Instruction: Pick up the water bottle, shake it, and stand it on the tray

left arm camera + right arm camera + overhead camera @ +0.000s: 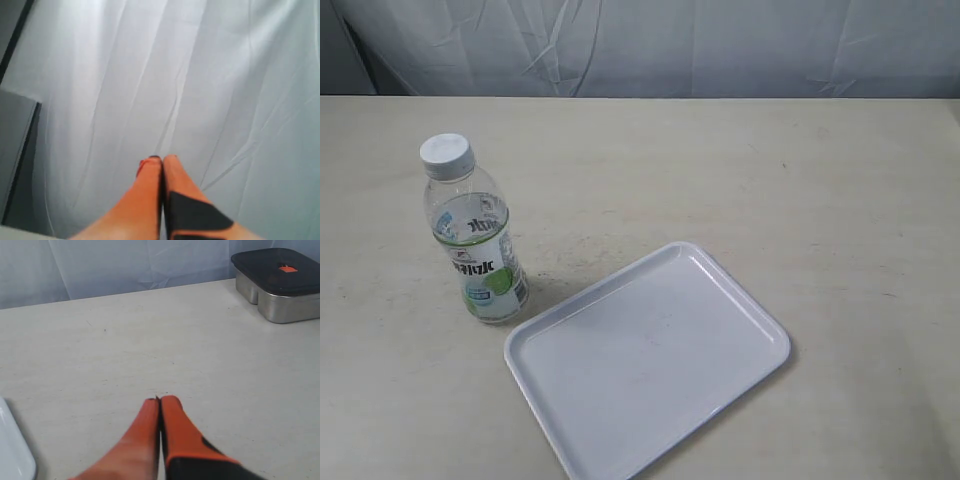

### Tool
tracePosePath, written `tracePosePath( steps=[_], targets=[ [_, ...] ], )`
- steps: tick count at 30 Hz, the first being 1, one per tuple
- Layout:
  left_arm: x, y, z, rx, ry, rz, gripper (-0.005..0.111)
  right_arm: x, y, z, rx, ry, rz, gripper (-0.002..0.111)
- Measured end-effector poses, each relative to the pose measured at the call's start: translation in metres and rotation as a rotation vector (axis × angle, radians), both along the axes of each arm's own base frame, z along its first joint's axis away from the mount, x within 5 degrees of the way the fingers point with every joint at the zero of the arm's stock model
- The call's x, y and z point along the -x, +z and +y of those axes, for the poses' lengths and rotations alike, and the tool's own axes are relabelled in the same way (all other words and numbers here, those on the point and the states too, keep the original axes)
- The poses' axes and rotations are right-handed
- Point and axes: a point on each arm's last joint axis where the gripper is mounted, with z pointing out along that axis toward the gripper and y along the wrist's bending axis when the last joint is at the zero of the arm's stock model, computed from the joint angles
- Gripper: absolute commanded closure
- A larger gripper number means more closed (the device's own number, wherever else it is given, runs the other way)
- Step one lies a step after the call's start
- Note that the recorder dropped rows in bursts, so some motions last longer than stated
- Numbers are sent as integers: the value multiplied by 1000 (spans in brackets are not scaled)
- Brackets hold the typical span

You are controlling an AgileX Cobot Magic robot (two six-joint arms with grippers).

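Noting start state: no grasp made yet. The water bottle (475, 240) stands upright on the desk (820, 180), cap up, toward the left edge and about midway between the far and near edges. The tray (650, 370) lies flat toward the near edge, turned at an angle. One of its corners is just beside the bottle's base; I cannot tell whether they touch.

Left claw (162, 159): orange fingers pressed together, nothing between them. Its camera shows only the white curtain (200, 75) and a dark panel at one side, with no bottle and hardly any desk, so the claw appears pitched up and away from the work.

Right claw (160, 399): likewise closed and empty, low over bare desk. A corner of the tray (12, 450) sits at the margin of its view, and a metal box with a dark lid (280, 285) lies far ahead, near the desk's far edge. No bottle in that view either.

Neither arm shows in the exterior view, so exact distances cannot be judged.

Judgement: the bottle is on the left arm's side, so the left arm is likely nearer. The bottle's long axis is vertical, which calls for a sideways approach with the fingers spread to straddle the body around the label. The claw must first tip down toward the desk and open.
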Motion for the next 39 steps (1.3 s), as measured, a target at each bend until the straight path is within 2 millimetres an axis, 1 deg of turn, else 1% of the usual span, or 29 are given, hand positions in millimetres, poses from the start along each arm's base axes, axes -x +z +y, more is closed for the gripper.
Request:
tracePosePath(
  steps=[1,2,3,4,5,6,7,10,11,13,14,15,16,18,19,20,23,29,33,39],
  targets=[
    [-8,17,-4,-75,-18,-3,106,0,0,0,0,0,0,106],
    [-17,23,-8,-135,-48,11,106,0,0,0,0,0,0,106],
    [-33,31,-17,-231,-124,28,106,0,0,0,0,0,0,106],
    [-40,36,-25,-290,-196,15,106,0,0,0,0,0,0,106],
    [-54,38,-37,-379,-326,18,106,0,0,0,0,0,0,106],
    [-62,40,-43,-400,-394,22,106,0,0,0,0,0,0,106],
    [-74,39,-46,-380,-453,42,106,0,0,0,0,0,0,106],
    [-91,36,-49,-320,-509,77,106,0,0,0,0,0,0,106],
    [-96,33,-49,-313,-521,97,104,0,0,0,0,0,0,106],
    [-104,26,-50,-323,-539,131,96,0,0,0,0,0,0,106],
    [-107,23,-51,-342,-546,139,89,0,0,0,0,0,0,106],
    [-109,20,-53,-376,-559,139,78,0,0,0,0,0,0,106],
    [-110,18,-54,-414,-573,130,64,0,0,0,0,0,0,106],
    [-111,17,-56,-468,-586,108,29,0,0,0,0,0,0,106],
    [-112,17,-56,-489,-585,96,14,0,0,0,0,0,0,106],
    [-112,17,-56,-507,-576,85,1,0,0,0,0,0,0,106],
    [-114,18,-54,-531,-533,65,1,0,0,0,0,0,0,106],
    [-117,17,-53,-569,-511,55,1,0,0,0,0,0,0,106],
    [-129,8,-53,-559,-520,83,1,0,0,0,0,0,0,106],
    [-154,-15,-57,-543,-592,102,1,0,0,0,0,0,0,106]
  ],
)
